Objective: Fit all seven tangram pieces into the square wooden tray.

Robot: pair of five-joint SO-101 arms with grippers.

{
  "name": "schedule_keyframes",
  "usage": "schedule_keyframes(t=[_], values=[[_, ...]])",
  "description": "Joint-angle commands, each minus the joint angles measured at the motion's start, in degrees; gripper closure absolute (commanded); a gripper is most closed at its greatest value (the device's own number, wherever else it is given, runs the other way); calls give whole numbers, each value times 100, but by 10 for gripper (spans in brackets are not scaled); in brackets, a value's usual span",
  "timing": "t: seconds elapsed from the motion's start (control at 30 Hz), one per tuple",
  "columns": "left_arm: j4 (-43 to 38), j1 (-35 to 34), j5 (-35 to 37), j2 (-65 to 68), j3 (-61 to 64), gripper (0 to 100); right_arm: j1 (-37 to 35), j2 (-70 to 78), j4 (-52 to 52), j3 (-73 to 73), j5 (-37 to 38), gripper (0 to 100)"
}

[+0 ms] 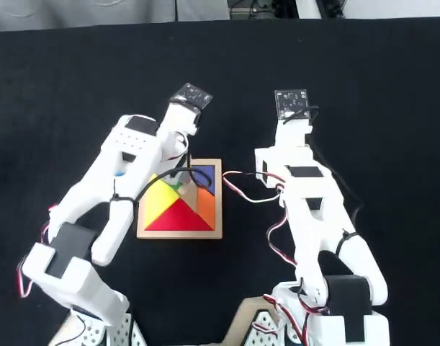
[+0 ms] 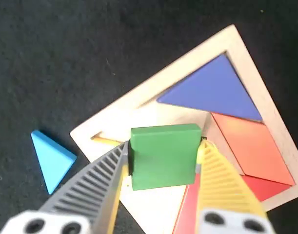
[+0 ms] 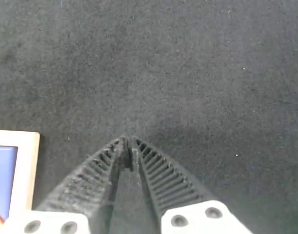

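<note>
Left tool (image 2: 163,146): clenched on the green square (image 2: 163,158), one ribbed finger on each of two opposite sides; we see it poised over the tray's bare wood.
Risk, seating: we judge that the square could land turned against the gap, so that a corner rides up on a neighbouring piece or the rim. The cause would be a mismatch between the grip angle and the gap's edges.
Risk, knock-on: a downward press on a crooked square could, we think, shove the seated pieces out of line. The fingers flanking the square may also foul them on release.
Risk, space: we judge the gap must also serve the loose triangle, so a badly placed square would block it.
Square wooden tray (image 2: 139,95): flat on the black table (image 3: 188,58), partly filled.
Tray contents: red triangle (image 2: 266,187), orange piece (image 2: 246,146) and blue triangle (image 2: 214,87) lie edge to edge; the high view adds a yellow triangle (image 1: 160,200).
Light-blue triangle (image 2: 52,157): outside the tray, on the table near one corner.
Right tool (image 3: 125,146): pinched together on nothing, over the table beside the tray.
</note>
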Motion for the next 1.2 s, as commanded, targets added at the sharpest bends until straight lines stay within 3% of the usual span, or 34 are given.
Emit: schedule_keyframes(t=[0.0,0.43,0.63,0.87,1.17], values=[[62,92,35,62,-497,805,88,-277,-123,-57,62,986],[97,101,-519,545,-532,795,88,-277,-123,-57,62,986],[62,101,-492,589,-699,682,88,-277,-123,-57,62,986],[97,136,-519,545,-716,678,88,-277,-123,-57,62,986],[62,-787,-941,545,-848,678,88,-277,-132,-66,62,986]])
